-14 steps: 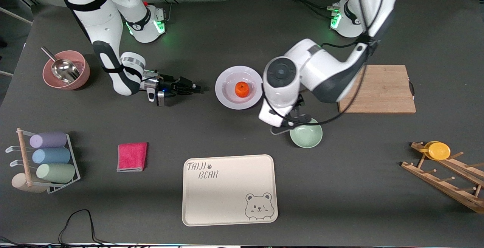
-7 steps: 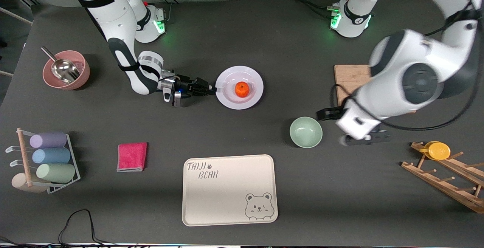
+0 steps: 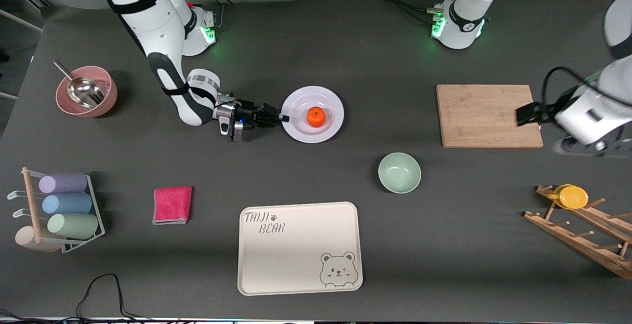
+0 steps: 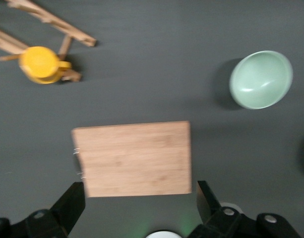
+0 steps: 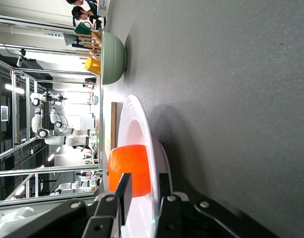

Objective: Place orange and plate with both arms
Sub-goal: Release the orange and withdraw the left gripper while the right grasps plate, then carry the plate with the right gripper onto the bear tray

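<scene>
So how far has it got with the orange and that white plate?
Done: the orange already sits in the plate. In hand: the right gripper has its jaws part open around the plate's rim, one above and one beneath. The left gripper hangs open over the cutting board, holding nothing. Left: carrying the plate to wherever it belongs, which the views don't show.

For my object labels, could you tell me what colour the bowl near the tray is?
The bowl is pale green, clearest in the front view.
</scene>
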